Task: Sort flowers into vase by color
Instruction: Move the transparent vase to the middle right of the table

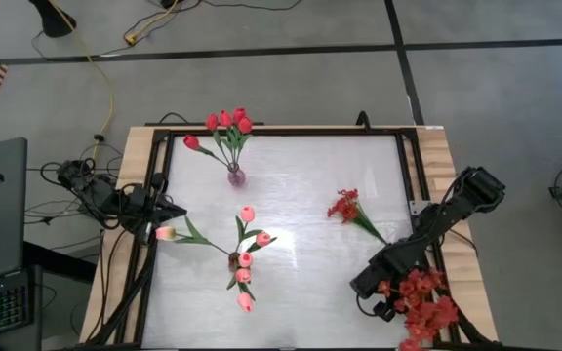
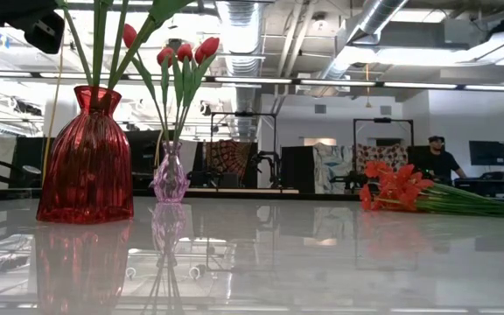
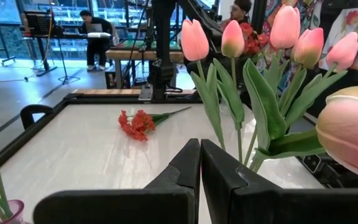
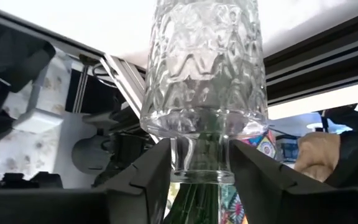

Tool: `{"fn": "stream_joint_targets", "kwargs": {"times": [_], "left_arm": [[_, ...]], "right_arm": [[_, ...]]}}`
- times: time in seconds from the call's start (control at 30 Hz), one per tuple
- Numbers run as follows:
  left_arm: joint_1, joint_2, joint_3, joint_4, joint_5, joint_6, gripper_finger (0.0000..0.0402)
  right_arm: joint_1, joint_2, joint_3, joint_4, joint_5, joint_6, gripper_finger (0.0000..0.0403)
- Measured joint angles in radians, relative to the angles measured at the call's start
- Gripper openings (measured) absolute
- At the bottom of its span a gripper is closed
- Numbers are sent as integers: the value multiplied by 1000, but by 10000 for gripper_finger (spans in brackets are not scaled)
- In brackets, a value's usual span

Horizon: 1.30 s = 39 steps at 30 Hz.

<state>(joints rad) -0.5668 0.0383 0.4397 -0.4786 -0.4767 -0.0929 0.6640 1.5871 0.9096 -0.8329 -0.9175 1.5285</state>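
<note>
Right gripper (image 4: 201, 171) sits at the near right corner of the desk (image 1: 301, 205), its fingers bracketing the narrow neck of a clear patterned glass vase (image 4: 204, 81); in the right wrist view the pads lie against or just beside the glass, and I cannot tell whether the grip is fully firm yet. That vase carries a bunch of red clustered blossoms (image 1: 425, 304), which show just beyond the gripper in the high view. Left gripper (image 3: 200, 163) is clenched on nothing, waiting at the left edge of the desk just beside a pink tulip (image 1: 167, 233). My worry is the smooth, tapered neck: if the jaws close off-centre or too lightly, the top-heavy vase could slip or tip as it is moved, spilling its stems near the desk edge. One spray of red clustered blossoms (image 1: 345, 207) lies flat on the desk right of centre, well apart from every vase; its long axis runs diagonally, blossom head toward the far left, green stem trailing toward the near right, toward the right arm. Red tulips (image 1: 227, 122) stand in a small purple vase (image 1: 235, 176) at the far side. Pink tulips (image 1: 246, 255) stand in a red ribbed vase (image 2: 86, 157) near the middle, their heads fanned outward. The lying spray appears to be the one flower not yet placed.
</note>
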Motion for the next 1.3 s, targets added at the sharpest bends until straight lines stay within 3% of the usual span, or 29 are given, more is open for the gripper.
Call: {"fn": "stream_joint_targets", "kwargs": {"times": [0.27,0.4,0.63,0.93,1.3], "left_arm": [[0,0,0,0,0,0,0],[0,0,0,0,0,0,0],[0,0,0,0,0,0,0],[0,0,0,0,0,0,0],[0,0,0,-1,25,3,0]], "right_arm": [[-123,0,0,-83,47,-95,156],[-195,0,0,-103,56,-148,156],[-315,-1,1,-149,75,-289,191],[-493,-2,2,-160,82,-407,160],[-589,0,1,-146,58,-510,233]]}}
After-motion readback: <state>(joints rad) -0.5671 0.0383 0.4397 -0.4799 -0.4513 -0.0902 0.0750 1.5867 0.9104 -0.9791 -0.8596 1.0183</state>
